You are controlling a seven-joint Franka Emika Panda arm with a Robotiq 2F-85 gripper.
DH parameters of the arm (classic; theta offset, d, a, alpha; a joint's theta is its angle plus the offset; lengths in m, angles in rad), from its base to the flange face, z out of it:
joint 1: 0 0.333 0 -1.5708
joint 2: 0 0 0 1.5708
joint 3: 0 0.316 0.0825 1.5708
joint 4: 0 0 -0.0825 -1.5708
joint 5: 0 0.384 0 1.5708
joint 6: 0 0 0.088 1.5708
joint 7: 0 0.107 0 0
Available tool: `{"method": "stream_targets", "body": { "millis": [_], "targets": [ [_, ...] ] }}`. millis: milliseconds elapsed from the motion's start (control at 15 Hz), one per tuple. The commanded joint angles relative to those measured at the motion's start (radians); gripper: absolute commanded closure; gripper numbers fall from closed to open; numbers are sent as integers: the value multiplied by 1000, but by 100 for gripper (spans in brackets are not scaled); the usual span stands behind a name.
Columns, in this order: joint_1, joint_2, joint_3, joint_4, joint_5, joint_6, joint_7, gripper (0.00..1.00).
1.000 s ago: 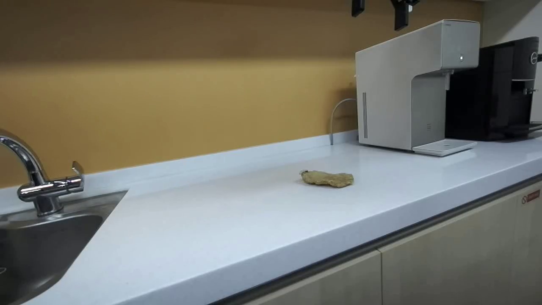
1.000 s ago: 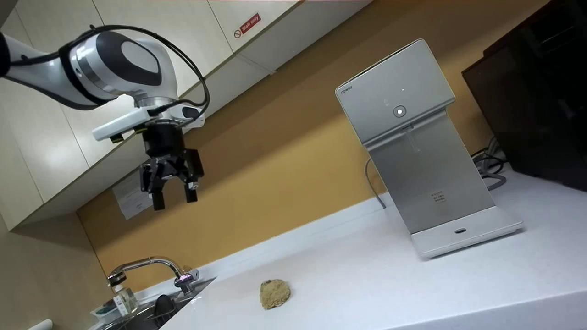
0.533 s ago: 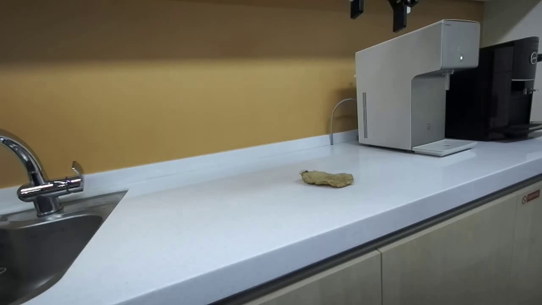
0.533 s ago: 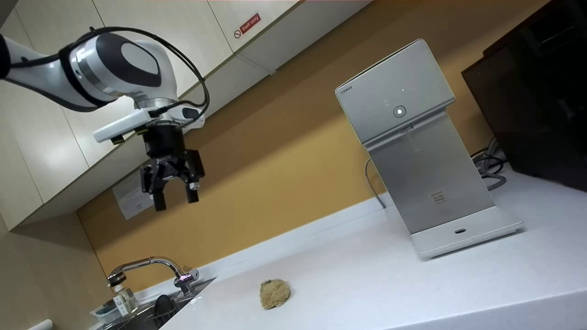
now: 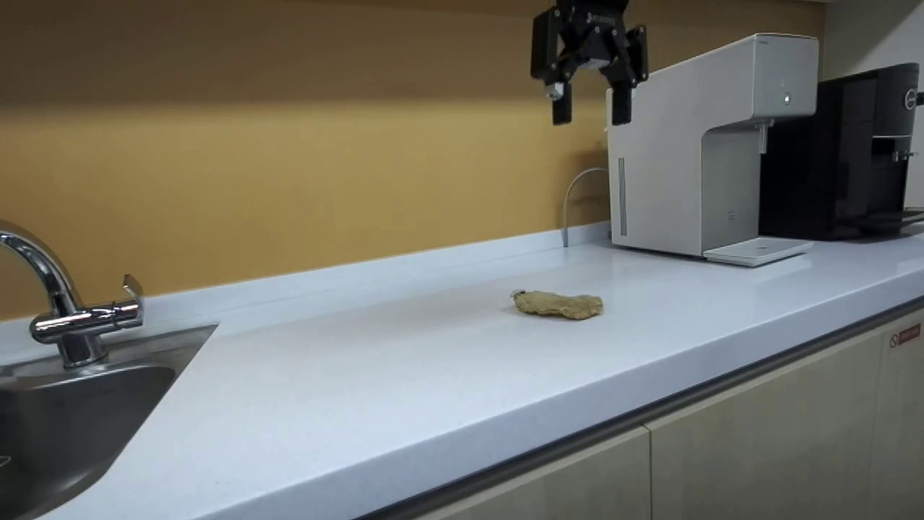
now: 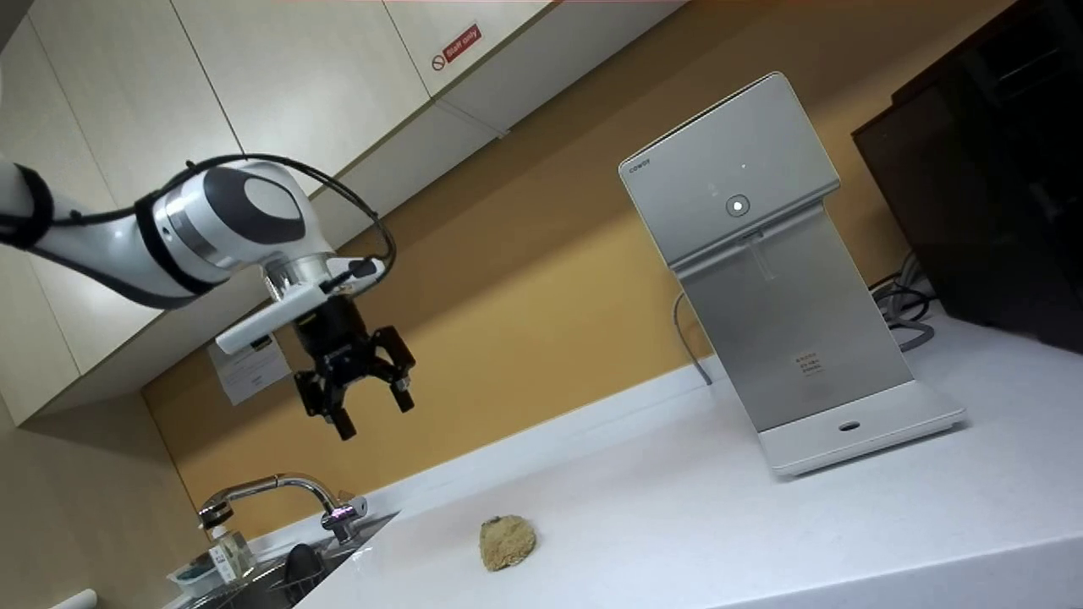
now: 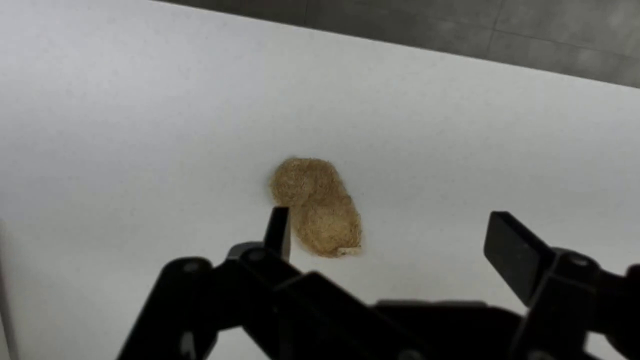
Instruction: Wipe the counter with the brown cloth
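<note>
The brown cloth (image 5: 557, 305) lies crumpled on the white counter (image 5: 375, 390). It also shows in an exterior view (image 6: 508, 542) and in the wrist view (image 7: 327, 220), where a small pale tag sits on one end. My black gripper (image 5: 592, 115) hangs well above the counter and the cloth, apart from both. It shows in an exterior view (image 6: 373, 414), tilted. In the wrist view the gripper (image 7: 390, 230) has its jaws wide apart with nothing between them. The cloth appears below, nearer one finger (image 7: 278, 232), which overlaps its edge in the picture.
A white water dispenser (image 5: 671, 159) stands on the counter, with a black machine (image 5: 837, 159) beside it. A sink (image 5: 79, 426) with a chrome faucet (image 5: 79, 325) lies at the opposite end. The counter's front edge drops to the floor (image 7: 425, 25). Overhead cupboards (image 6: 279, 93) hang near the arm.
My arm has come down and across over the counter; the gripper is now mostly in view in one exterior view, fully in the other, and tilted. The jaws stay open. The cloth has not moved.
</note>
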Motion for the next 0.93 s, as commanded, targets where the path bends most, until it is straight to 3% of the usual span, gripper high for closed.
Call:
{"method": "stream_targets", "body": {
  "millis": [0, 133, 200, 533, 867],
  "targets": [
    [5, 70, 22, -45, -109, 154, 24, 0],
    [-1, 130, 18, -47, -144, 181, 52, 0],
    [13, 94, 10, -49, -110, 163, 15, 0],
    [14, 147, 11, -49, -132, 178, 13, 0],
    [24, 277, 14, -10, -175, 212, 20, 0]
  ]
}}
